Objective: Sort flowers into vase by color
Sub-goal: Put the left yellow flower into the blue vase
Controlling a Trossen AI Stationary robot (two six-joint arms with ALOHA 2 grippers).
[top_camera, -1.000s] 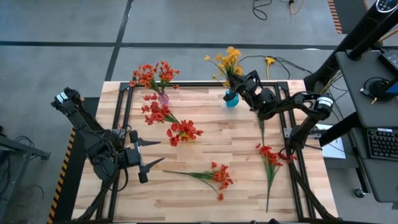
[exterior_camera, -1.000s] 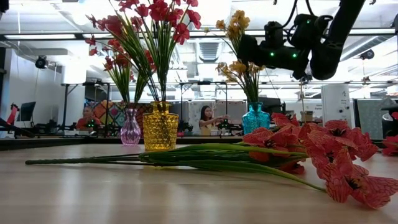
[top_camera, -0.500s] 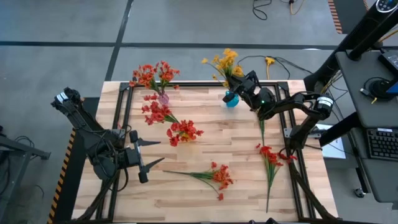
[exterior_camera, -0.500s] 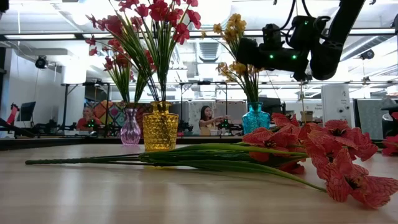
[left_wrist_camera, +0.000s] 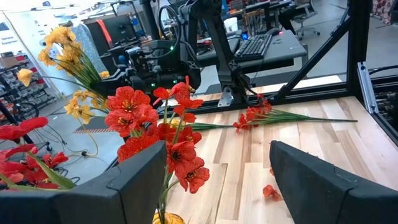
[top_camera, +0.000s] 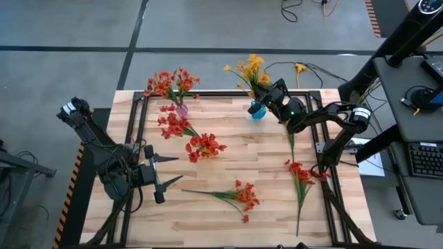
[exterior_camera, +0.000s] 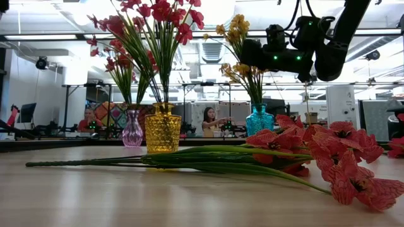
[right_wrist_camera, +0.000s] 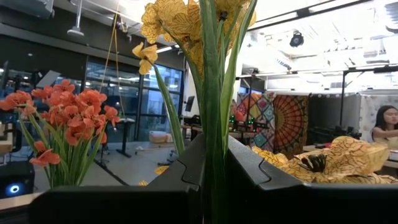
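My right gripper (top_camera: pixel 266 90) hovers over the blue vase (top_camera: pixel 257 111) at the far edge, shut on a yellow sprig (top_camera: pixel 249 67); more yellow blossoms (exterior_camera: pixel 240 68) sit lower in that vase (exterior_camera: pixel 259 120). A pink vase (exterior_camera: pixel 132 132) and a yellow vase (exterior_camera: pixel 163 131) hold red-orange flowers (exterior_camera: pixel 158 19). One loose red-orange sprig (top_camera: pixel 235 195) lies flat near the table's middle front. Another (top_camera: pixel 301 181) lies by the right edge. My left gripper (top_camera: pixel 173 170) waits open at the near left, touching nothing. My right gripper pinches the yellow sprig's green stems (right_wrist_camera: pixel 214 134) between its two fingers, below the blossoms. The fingers (exterior_camera: pixel 251 52) come level from the table's right and lie across the stems. The sprig stands nearly upright, and its stems (exterior_camera: pixel 254 85) run down into the blue vase's mouth.
Black frame rails (top_camera: pixel 138 131) run along the table's left and right sides. Bare wood (top_camera: pixel 208 221) lies along the near edge. Beyond the table a seated person (exterior_camera: pixel 208 120) shows, with a desk and keyboard (top_camera: pixel 422 159) to the right.
My right gripper has barely moved, still shut on the yellow sprig. The sprig's blossom top has swung left, while the stems stay at the blue vase. In the last half-second it has kept still.
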